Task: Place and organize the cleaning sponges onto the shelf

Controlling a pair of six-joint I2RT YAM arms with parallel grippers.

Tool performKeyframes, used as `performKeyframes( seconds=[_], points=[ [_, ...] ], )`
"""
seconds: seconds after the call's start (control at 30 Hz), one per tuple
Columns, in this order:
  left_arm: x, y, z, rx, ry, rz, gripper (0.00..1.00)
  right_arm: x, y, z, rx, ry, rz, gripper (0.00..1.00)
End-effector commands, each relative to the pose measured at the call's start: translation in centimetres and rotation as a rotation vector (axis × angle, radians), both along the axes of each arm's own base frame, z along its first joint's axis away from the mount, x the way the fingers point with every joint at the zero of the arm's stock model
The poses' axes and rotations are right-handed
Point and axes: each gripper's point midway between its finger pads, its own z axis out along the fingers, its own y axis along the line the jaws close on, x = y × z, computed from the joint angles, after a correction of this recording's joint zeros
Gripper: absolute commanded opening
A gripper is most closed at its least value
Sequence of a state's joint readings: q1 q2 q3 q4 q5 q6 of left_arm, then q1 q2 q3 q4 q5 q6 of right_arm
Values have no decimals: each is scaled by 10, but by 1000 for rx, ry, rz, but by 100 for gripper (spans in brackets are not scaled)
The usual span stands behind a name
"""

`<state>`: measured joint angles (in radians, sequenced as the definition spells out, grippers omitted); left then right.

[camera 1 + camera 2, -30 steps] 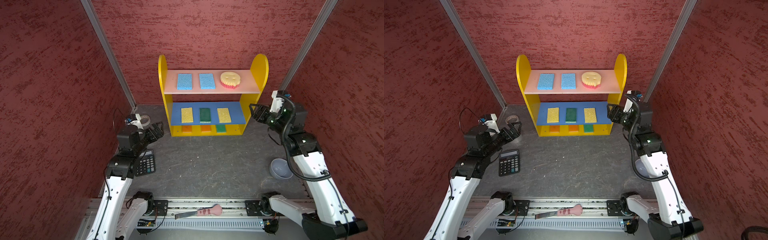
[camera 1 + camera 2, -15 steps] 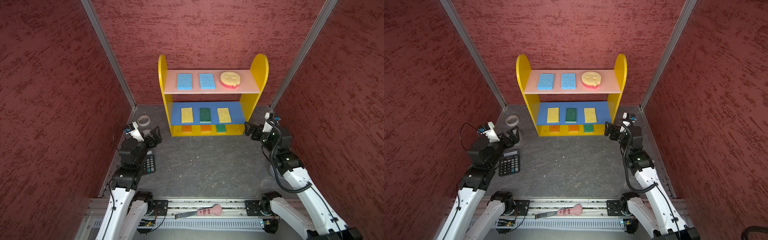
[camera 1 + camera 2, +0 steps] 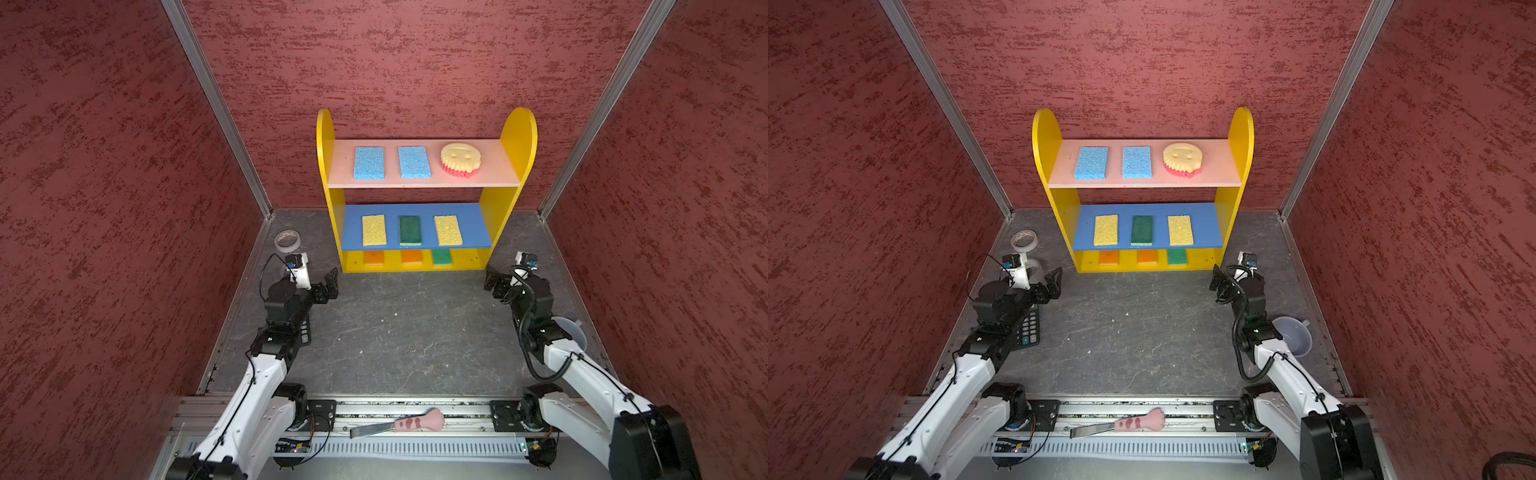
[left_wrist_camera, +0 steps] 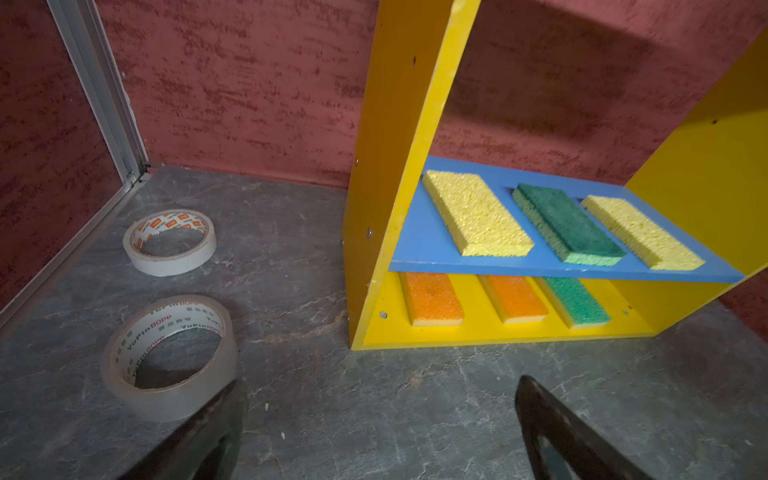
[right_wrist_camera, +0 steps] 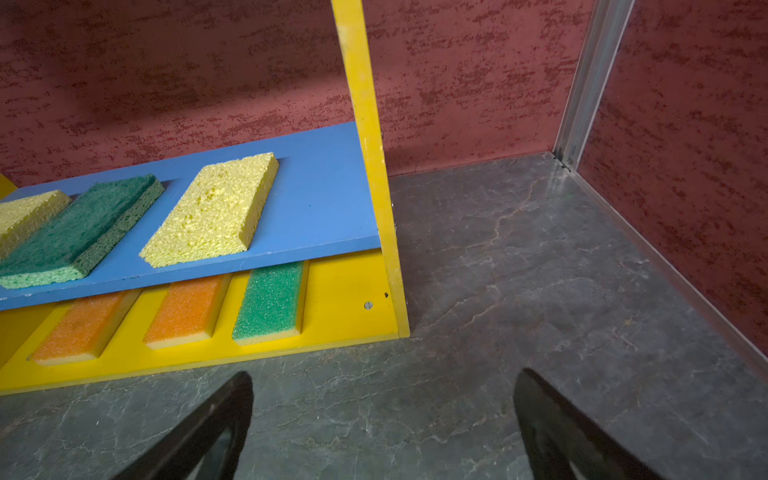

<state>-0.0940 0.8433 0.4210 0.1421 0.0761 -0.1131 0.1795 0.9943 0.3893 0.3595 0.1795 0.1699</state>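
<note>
The shelf (image 3: 516, 137) stands against the back wall, and all the cleaning sponges in view lie on it. Two blue sponges (image 3: 369, 163) and a round yellow smiley sponge (image 3: 460, 158) sit on the pink board. The blue board holds a yellow (image 4: 476, 214), a green (image 4: 567, 224) and another yellow sponge (image 5: 214, 210). Two orange sponges (image 4: 432, 297) and a green one (image 5: 270, 303) lie on the yellow base. My left gripper (image 3: 327, 286) hangs open and empty over the floor off the shelf's left front corner. My right gripper (image 3: 494, 286) is open and empty off the right corner.
Two tape rolls (image 4: 170, 241) (image 4: 170, 357) lie on the floor left of the shelf. A calculator (image 3: 1027, 328) sits under my left arm. A grey bowl (image 3: 1293, 334) stands beside my right arm. A pink paw-handled tool (image 3: 415, 424) rests on the front rail. Red walls close in on three sides.
Both arms have drawn back and down. The right gripper came away from the shelf's right side panel to low over the floor. The left wrist moved lower.
</note>
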Motion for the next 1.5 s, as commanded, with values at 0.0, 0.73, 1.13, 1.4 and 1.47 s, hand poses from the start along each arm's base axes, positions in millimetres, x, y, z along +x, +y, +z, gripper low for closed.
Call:
performKeyframes(
  seconds=[0.0, 0.73, 1.13, 1.4, 1.47],
  points=[
    [13, 4, -1, 103, -55, 14, 99, 3, -15, 1, -30, -45, -80, 99],
    [66, 52, -77, 135, -78, 172, 100, -13, -85, -16, -30, -242, -319, 99],
    [76, 51, -84, 121, -24, 131, 99, 35, -68, -48, -94, -150, -117, 99],
    [76, 52, -85, 122, -24, 135, 99, 39, -64, -51, -100, -131, -91, 99],
    [76, 52, -84, 121, -25, 136, 99, 38, -59, -50, -104, -138, -59, 99]
  ],
)
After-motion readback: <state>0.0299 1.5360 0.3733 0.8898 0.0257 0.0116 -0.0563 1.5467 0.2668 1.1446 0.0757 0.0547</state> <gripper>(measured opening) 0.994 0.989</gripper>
